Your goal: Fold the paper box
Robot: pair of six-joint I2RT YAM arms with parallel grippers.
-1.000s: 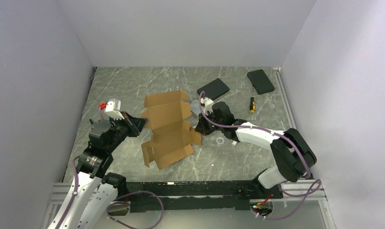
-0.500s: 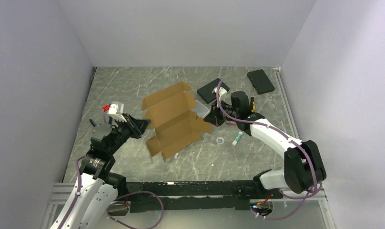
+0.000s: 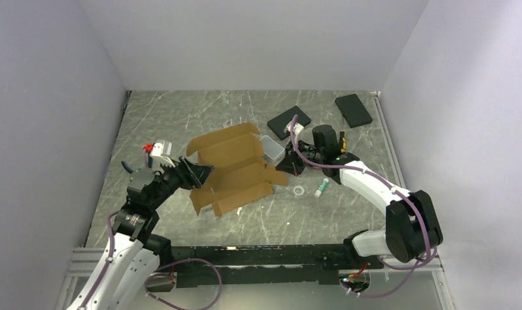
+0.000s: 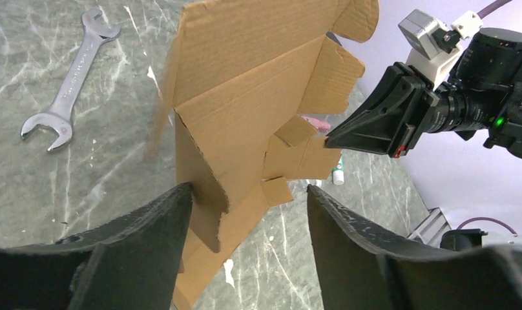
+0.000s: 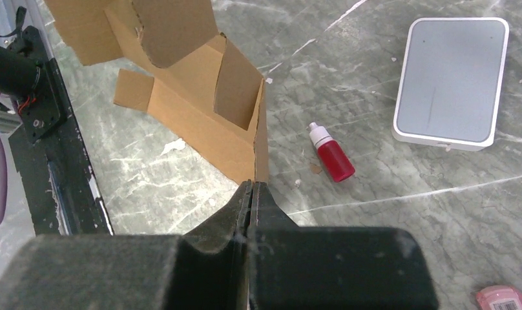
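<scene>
**Left jaws let go and the sheet sinks toward the table**

Top view: since a second ago the left gripper (image 3: 203, 173) has gone from clamped to spread wide. The paper box (image 3: 229, 169), a plain brown corrugated die-cut sheet with flaps, has swung round and dropped closer to the grey marbled table (image 3: 181, 110). It is now held up off the table between the two arms. The right gripper (image 3: 285, 165) meets the sheet's right edge, just beside a small translucent white case (image 3: 270, 147).

Left wrist view: the jaws stand well apart around the sheet's near edge. The cardboard sits close against one black finger (image 4: 148, 245) but is not squeezed, so this gripper holds nothing. A silver open-ended wrench (image 4: 68, 90) lies well off to the side.

Right wrist view: the right gripper's (image 5: 252, 187) jaws are pressed together, and they appear to pinch the lower corner of a raised side flap. A small red dropper bottle (image 5: 331, 156) lies near.

My reading is that this is a regrasp and the folding has barely begun, since the panels are only partly raised. The next move probably calls for the left gripper to close on a side panel near its crease and turn it upright, while the right one steadies the sheet.
</scene>
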